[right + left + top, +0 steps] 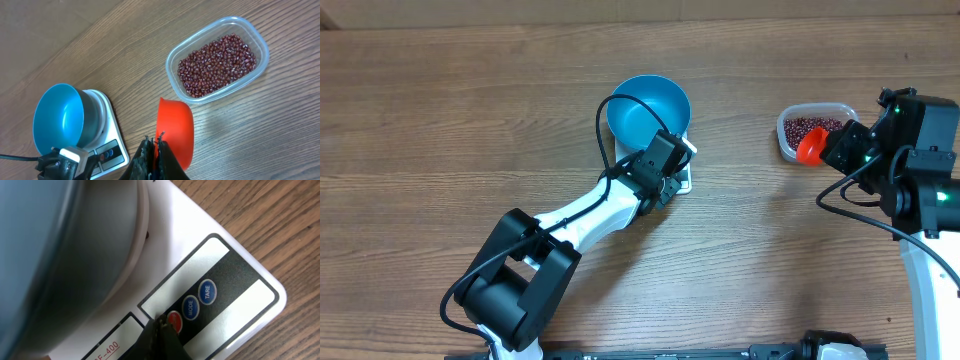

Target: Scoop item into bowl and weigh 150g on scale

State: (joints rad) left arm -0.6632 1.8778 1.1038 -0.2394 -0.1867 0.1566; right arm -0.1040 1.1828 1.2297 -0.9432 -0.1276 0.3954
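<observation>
Jaws together on my left gripper [665, 178]; overhead, it hides much of the scale [686, 181] under the bowl [648, 108]. Left wrist: tips touch a red button [174, 322]. Right wrist: I see my right gripper [154, 149] clamp the orange scoop [176, 131], handle hidden; beans [217, 64] in the tub [261, 41].

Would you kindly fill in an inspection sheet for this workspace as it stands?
Surface: wooden table.
Job's things: blue bowl sits on white scale, looks empty; beans lie in clear tub.
Clutter: nothing seen.
Grippers: left gripper shut, tips on scale's red button; right gripper shut on orange scoop.
Cables: black cable loops over bowl.
Surroundings: nothing seen.
</observation>
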